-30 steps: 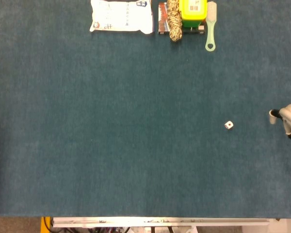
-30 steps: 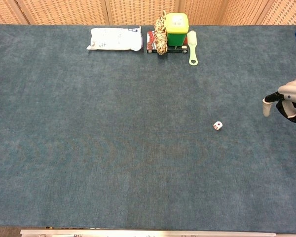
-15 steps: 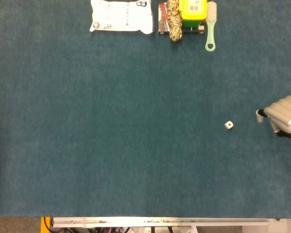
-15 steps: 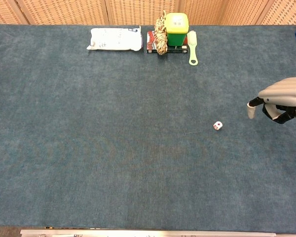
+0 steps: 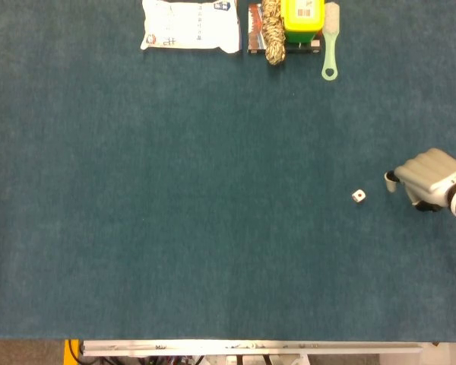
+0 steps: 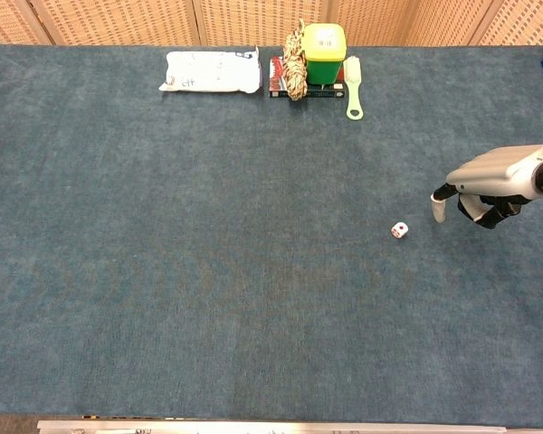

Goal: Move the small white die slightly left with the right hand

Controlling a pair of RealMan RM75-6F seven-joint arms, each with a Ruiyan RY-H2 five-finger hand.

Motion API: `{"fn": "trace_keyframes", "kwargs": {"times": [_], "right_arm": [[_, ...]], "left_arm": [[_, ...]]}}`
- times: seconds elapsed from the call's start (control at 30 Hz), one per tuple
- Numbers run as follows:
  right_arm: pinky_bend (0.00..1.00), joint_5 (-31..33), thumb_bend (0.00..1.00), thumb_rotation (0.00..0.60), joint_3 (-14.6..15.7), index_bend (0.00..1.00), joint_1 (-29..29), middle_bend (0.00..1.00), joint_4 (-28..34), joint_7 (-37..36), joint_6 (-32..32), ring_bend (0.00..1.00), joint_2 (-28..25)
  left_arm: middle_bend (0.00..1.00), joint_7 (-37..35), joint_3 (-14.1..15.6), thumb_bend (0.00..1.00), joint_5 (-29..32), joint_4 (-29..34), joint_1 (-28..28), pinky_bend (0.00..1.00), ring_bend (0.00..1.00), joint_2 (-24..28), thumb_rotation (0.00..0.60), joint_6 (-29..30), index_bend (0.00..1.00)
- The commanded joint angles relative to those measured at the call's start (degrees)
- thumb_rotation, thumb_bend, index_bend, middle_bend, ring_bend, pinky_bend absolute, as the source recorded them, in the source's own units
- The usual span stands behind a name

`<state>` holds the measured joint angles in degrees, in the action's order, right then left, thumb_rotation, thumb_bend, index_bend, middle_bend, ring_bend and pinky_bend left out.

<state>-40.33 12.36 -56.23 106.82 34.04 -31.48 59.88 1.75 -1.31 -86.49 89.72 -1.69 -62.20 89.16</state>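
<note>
Lying near die (image 5: 358,196), right hand (image 5: 428,179) empty.

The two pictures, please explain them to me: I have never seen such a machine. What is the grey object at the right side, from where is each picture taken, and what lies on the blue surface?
Both pictures come from cameras on the robot itself: the head view looks almost straight down, the chest view looks forward from lower. The grey object is the robot's right hand, an artificial hand on the end of an arm. It holds nothing; one finger points down toward the table, which is covered in blue cloth. Just beside it, not touching, lies a small white die, which the hand is meant to push a little to the left. At the far edge lie a white packet, a bundle of rope, a green and yellow container and a pale green brush. The left hand does not appear in either picture.
</note>
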Motion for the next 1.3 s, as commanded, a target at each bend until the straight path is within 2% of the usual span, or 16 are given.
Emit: {"fn": "trace_keyframes", "kwargs": {"times": [0.03, 0.63, 1.3], "right_arm": [[1.0, 0.6, 1.0, 0.6, 0.6, 0.32, -0.9, 0.88, 0.1, -0.2, -0.7, 0.95, 0.6], [1.0, 5.4, 1.0, 0.6, 3.4, 0.32, -6.7, 0.88, 0.8, 0.6, -4.9, 0.95, 4.7], [1.0, 7.0, 1.0, 0.6, 5.2, 0.32, -9.6, 0.88, -0.4, -0.6, -5.5, 0.95, 8.1]], "left_arm": [[0.29, -0.8, 0.1, 0.01, -0.1, -0.9, 0.2, 0.13, 0.12, 0.2, 0.6, 0.0, 0.54], [0.29, -5.6, 0.6, 0.01, -0.3, -5.8, 1.2, 0.13, 0.12, 0.1, 0.6, 0.3, 0.54], [0.29, -7.3, 0.1, 0.01, 0.7, -5.9, 2.5, 0.13, 0.12, 0.8, 0.6, 1.2, 0.54]]}}
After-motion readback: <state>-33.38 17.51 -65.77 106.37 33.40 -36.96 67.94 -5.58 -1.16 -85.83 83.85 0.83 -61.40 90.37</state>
